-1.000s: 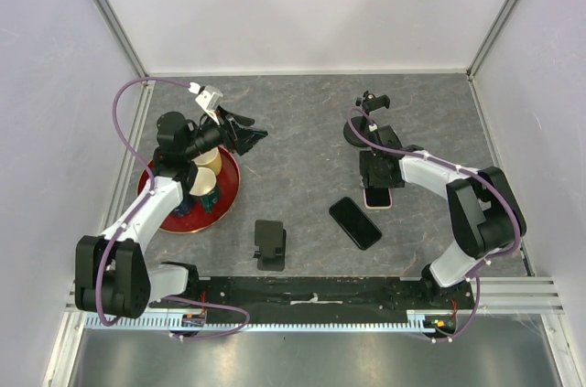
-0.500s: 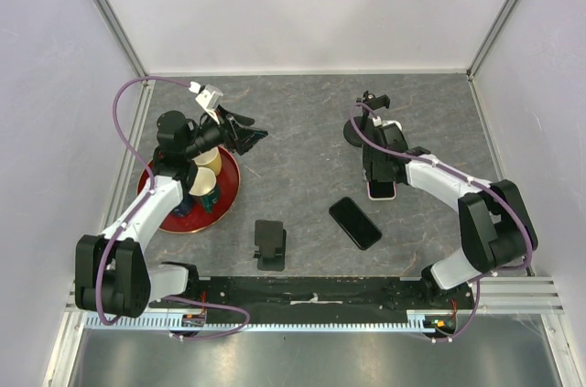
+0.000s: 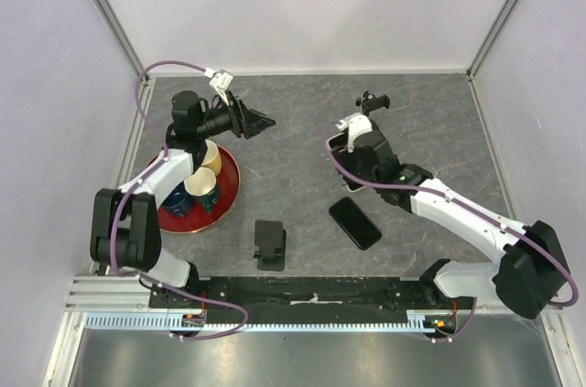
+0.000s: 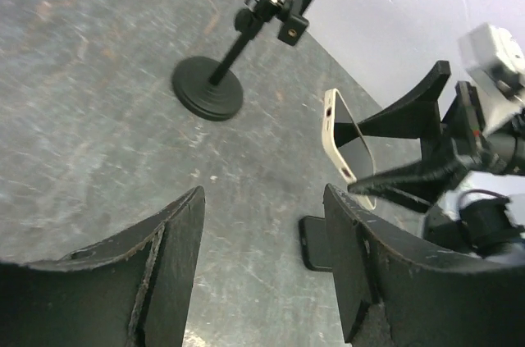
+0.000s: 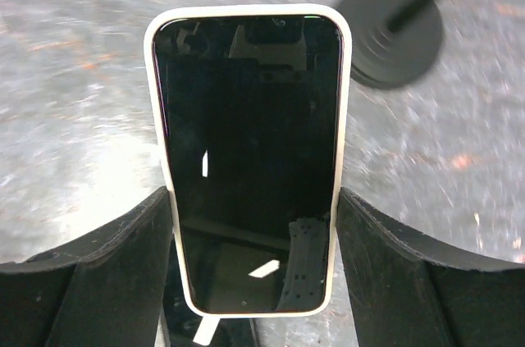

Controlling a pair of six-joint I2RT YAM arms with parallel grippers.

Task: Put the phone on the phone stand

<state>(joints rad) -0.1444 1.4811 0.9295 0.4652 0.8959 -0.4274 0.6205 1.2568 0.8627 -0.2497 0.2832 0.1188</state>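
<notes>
Cream-cased phone (image 5: 250, 158) sits clamped in my right jaws above the counter (image 3: 302, 131), left jaws wide and empty; carry step, I judge, next needs handing over to the left jaws.

Grey marbled tabletop (image 3: 302, 145) between plain pale walls (image 3: 302, 3); slanting metal corner posts (image 3: 108, 12); soft even light

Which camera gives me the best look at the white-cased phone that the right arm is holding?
The right wrist view: the white-cased black-screened phone faces the lens whole, gripped by the right end effector. The left wrist view shows it edge-on, from farther off. The top view shows barely a sliver.
</notes>
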